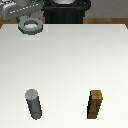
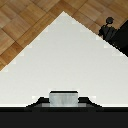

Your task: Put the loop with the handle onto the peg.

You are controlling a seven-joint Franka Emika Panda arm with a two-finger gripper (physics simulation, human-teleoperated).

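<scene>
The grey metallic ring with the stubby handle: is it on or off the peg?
Off. The grey ring sits at the table's far edge; the dark grey cylinder peg stands bare near the front.

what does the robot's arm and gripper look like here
In the exterior view, only a blurry light grey gripper with darker shading shows, and a black base block behind the white table. The wrist view shows black gripper bodywork along its edge. No cables are discernible.

Gripper [image 1: 25,12] cut by frame edge; fingers' state unclear.
</scene>
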